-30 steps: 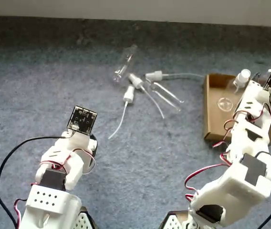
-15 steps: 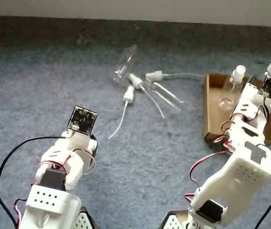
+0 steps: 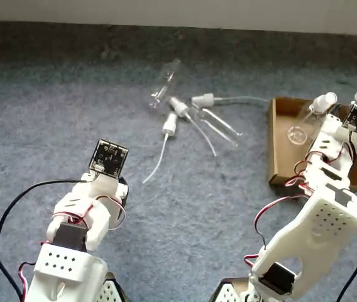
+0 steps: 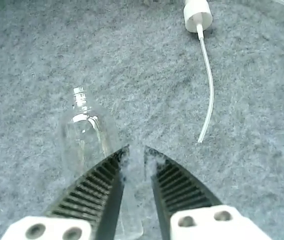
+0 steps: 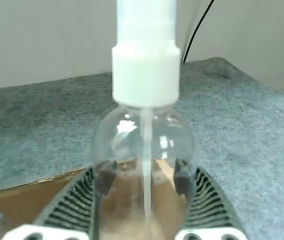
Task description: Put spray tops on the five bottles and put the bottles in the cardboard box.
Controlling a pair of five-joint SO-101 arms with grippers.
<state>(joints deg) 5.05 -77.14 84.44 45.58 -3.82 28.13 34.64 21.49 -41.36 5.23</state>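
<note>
Over the brown cardboard box [image 3: 281,151], pinching a clear plastic bottle with a white spray top [image 5: 144,145] between the right fingers [image 5: 62,210], with much left: left fingers [image 4: 102,185] a crack apart above a bare clear bottle [image 4: 87,135], loose white spray tops [image 3: 170,123] on the grey worktop [image 3: 53,113].

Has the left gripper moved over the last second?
No. The left gripper has stayed put; its arm keeps the same gap to the loose spray top.
</note>
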